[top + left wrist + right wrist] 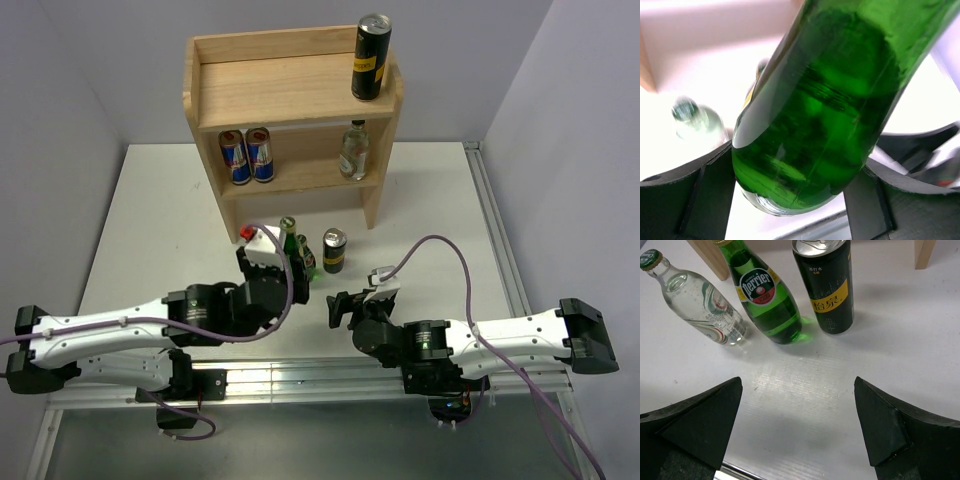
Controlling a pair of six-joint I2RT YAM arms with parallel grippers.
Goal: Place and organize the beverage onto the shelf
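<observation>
**Left tool clamped on green bottle, right tool spread**

Left tool (293, 268) is pinching the green bottle (830, 110). Its fingers (685, 195) press the lower body from both sides, and the bottle sits tilted across the wrist view.

Right tool (800, 425) is spread wide with nothing between the fingers, hovering over the bench (805, 385) near the left one.

Row ahead of it on the bench:
- clear bottle (697, 302), green cap, label unreadable
- Perrier bottle (767, 300), green glass, "Perrier" on the label
- black can (827, 287), yellow band reading "怡泉"

The Perrier is not the held one.

Shelf (205, 95) stands at the far end of the bench.
- Top board, right: tall can (372, 57), black and yellow.
- Lower tier, left: 2 blue-and-silver cans (247, 155).
- Lower tier, right: second clear bottle (353, 150).

Shelf labels are too small to read.
</observation>
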